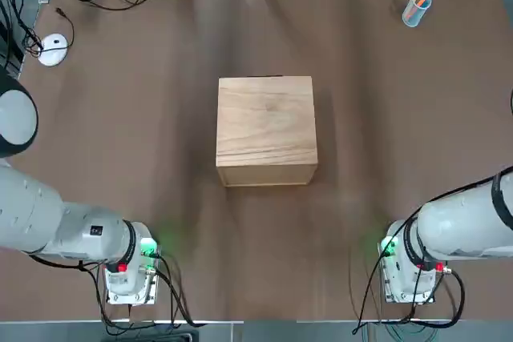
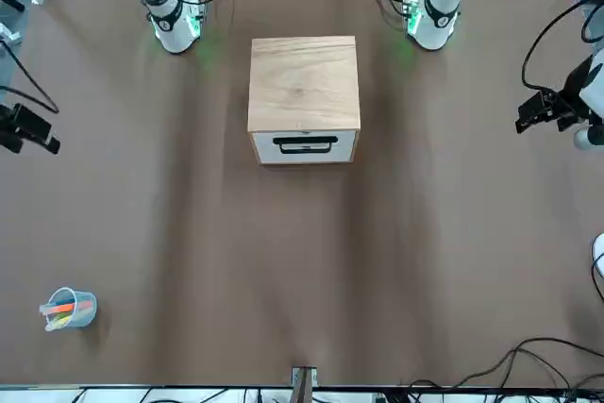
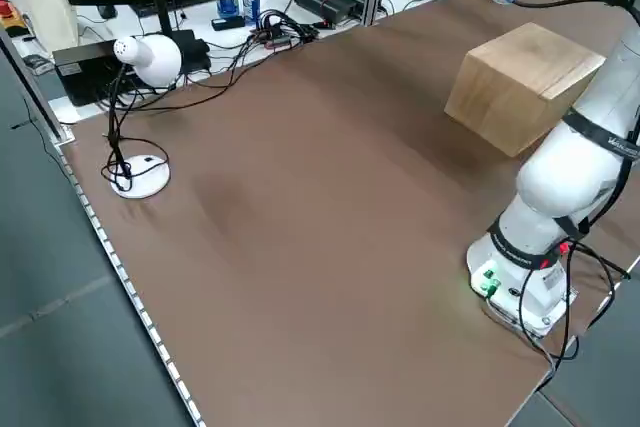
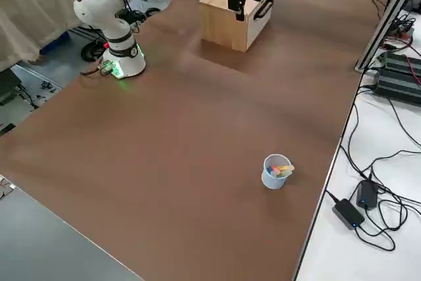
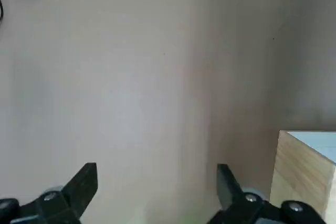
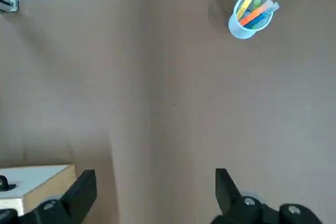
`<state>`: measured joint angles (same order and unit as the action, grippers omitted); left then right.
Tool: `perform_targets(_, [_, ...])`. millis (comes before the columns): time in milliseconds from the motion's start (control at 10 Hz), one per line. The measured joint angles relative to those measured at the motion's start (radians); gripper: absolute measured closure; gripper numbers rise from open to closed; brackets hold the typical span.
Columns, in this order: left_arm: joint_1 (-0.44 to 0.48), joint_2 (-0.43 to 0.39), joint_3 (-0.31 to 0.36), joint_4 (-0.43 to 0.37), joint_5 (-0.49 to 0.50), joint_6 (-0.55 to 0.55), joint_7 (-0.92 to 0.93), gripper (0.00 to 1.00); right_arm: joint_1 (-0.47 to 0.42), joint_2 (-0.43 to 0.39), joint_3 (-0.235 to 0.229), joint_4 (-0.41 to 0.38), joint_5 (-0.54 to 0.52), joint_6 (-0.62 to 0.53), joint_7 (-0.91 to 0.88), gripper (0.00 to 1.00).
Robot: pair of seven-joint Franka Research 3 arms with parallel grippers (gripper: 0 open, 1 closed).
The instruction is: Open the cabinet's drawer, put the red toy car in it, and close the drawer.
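Note:
The cabinet [image 1: 266, 130] stands at the table's middle, a light wooden box. Its drawer [image 2: 305, 145], with a dark handle, is shut and faces away from the arms. The red toy car is out of view. My left gripper [image 2: 540, 112] hangs high over the table's left side, open and empty, with the cabinet's corner [image 5: 304, 171] beside it in the left wrist view. My right gripper [image 2: 33, 134] hangs over the right side, also open and empty. The right wrist view shows its fingers [image 6: 79, 192] wide apart, with the cabinet's corner by the left one.
A blue cup of coloured pens [image 1: 417, 6] stands at the far right corner. A white lamp [image 3: 145, 57] on a round base sits at the far left. Cables and gear line the far edge beyond the table.

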<state>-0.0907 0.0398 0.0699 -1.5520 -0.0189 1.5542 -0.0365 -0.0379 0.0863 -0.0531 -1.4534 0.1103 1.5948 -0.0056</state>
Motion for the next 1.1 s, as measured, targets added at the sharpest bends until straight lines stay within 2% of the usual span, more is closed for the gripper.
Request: perform_targets(1100, [-0.001,0.005,-0.001,0.0,-0.001,0.0,0.0,0.0,0.036,-0.002,-0.007,-0.011,-0.06,-0.016,-0.004,0.0])
